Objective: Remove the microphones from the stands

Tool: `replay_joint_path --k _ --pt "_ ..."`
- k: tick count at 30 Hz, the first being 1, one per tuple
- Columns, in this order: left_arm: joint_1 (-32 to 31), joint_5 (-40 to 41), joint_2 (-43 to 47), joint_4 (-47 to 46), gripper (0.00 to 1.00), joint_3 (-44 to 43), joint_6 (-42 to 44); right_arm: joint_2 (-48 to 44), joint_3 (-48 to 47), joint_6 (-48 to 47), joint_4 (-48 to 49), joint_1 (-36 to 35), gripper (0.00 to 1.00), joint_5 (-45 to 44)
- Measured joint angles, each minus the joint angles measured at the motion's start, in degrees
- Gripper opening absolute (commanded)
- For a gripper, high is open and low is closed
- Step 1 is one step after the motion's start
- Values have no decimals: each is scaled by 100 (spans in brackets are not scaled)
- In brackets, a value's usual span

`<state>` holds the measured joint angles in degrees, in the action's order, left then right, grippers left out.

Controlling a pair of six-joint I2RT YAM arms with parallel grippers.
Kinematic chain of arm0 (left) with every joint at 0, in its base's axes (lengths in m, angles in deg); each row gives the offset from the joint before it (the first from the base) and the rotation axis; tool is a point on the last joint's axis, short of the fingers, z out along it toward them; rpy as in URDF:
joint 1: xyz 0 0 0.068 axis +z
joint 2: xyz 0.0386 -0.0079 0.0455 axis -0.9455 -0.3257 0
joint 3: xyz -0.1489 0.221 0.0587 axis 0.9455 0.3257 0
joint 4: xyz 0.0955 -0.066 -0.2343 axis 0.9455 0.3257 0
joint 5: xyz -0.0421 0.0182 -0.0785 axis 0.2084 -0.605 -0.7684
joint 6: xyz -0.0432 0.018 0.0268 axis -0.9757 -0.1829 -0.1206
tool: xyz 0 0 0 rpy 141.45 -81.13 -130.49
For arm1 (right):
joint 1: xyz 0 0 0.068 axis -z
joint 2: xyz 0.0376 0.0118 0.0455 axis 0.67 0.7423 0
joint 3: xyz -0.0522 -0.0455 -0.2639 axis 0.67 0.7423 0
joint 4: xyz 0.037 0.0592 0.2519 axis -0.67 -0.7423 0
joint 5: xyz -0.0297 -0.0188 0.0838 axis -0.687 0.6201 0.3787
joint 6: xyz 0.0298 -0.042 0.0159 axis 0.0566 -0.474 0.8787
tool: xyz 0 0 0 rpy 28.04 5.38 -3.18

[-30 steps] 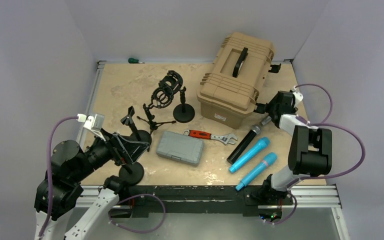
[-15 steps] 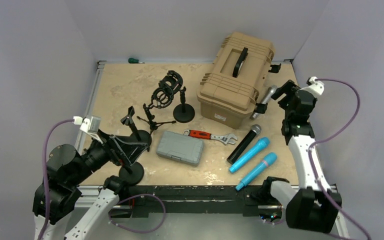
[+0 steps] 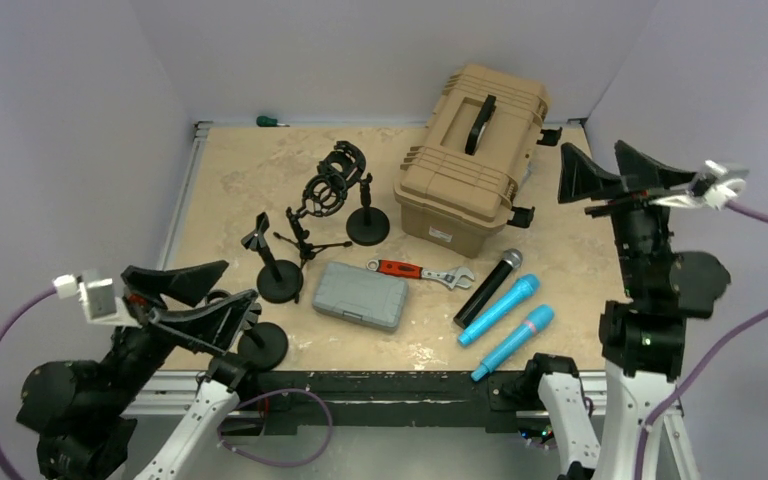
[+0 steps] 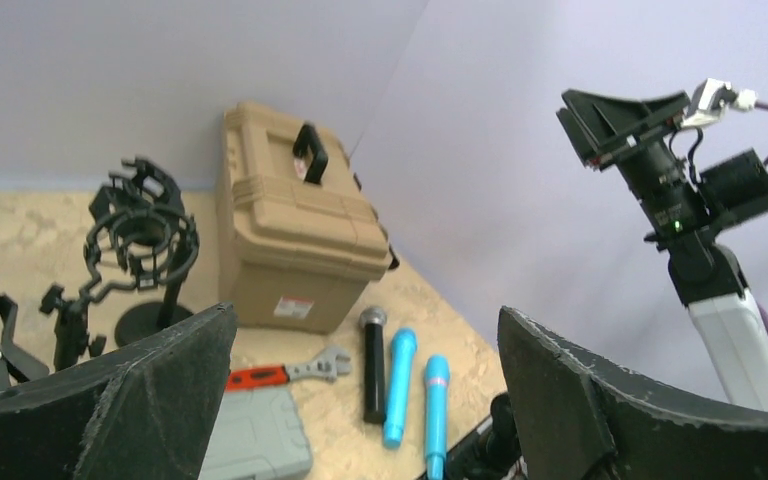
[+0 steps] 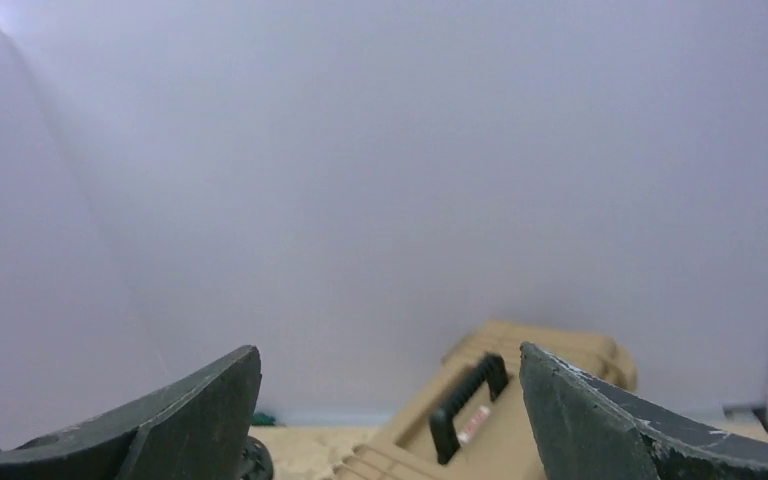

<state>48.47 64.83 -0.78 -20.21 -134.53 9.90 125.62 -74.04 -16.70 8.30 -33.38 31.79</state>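
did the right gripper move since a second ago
Yes. The right gripper has swung right and away from the toolbox's near corner, toward the right wall.

On the table lie a tan case, black microphone, wrench, grey box.

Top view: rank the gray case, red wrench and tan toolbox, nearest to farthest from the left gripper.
1. Gray case, just right of the left gripper.
2. Red wrench, mid-table.
3. Tan toolbox, back right.
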Motion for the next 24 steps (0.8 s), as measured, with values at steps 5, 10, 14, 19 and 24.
replay_joint_path --k 5,10,14,19,24 --pt "0 264 367 -249 100 -350 184 -640 -431 168 142 -2 99 323" --pt "0 647 872 -485 100 -603 461 -1292 -761 297 229 0 99 26" --pt "0 981 1204 -634 100 -695 640 -1777 -866 363 238 0 99 -616" --pt "0 1342 1314 -754 100 -767 811 -2033 -955 415 120 0 99 -1390" --pt "0 1486 1314 -719 100 -802 874 -2000 -881 452 2 -2 99 -1661"
